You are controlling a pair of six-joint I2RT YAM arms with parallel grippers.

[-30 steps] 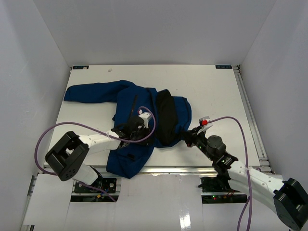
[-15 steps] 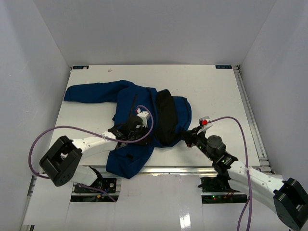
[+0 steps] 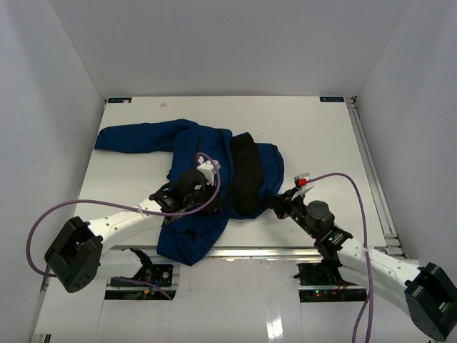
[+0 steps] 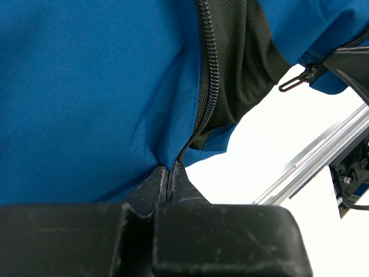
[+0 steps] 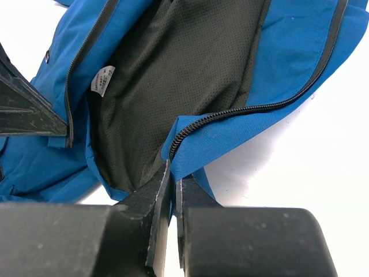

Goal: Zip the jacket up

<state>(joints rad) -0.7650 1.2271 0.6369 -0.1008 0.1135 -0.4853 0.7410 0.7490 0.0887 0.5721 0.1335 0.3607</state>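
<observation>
One white bench (image 3: 314, 136) fills the enclosure, with white walls (image 3: 214, 43) on three sides and a metal rail (image 3: 371, 164) along its 3 o'clock edge. From 12 through 4 o'clock the bench surface is bare.

One jacket (image 3: 189, 239), royal blue, lies open on the bench left of centre. One sleeve (image 3: 136, 137) stretches toward 10 o'clock and stops close to the left wall. The other sleeve at 7 o'clock hangs over the near edge. A band of black lining (image 3: 246, 179) shows at the middle.

Two arms reach in from 6 o'clock, each trailing one purple cable (image 3: 357, 193).

The left hand (image 4: 169, 173) is clenched on a fold of blue fabric right at the left zipper edge (image 4: 206, 69). The right hand (image 5: 173, 184) is clenched on the bottom corner of the other front panel, where its zipper teeth (image 5: 230, 112) end. The two hands sit near each other, with the lining between them.

One small white label (image 5: 103, 81) lies on the lining. One black pull tab (image 4: 297, 81) sticks out at 2 o'clock in the left wrist view.
</observation>
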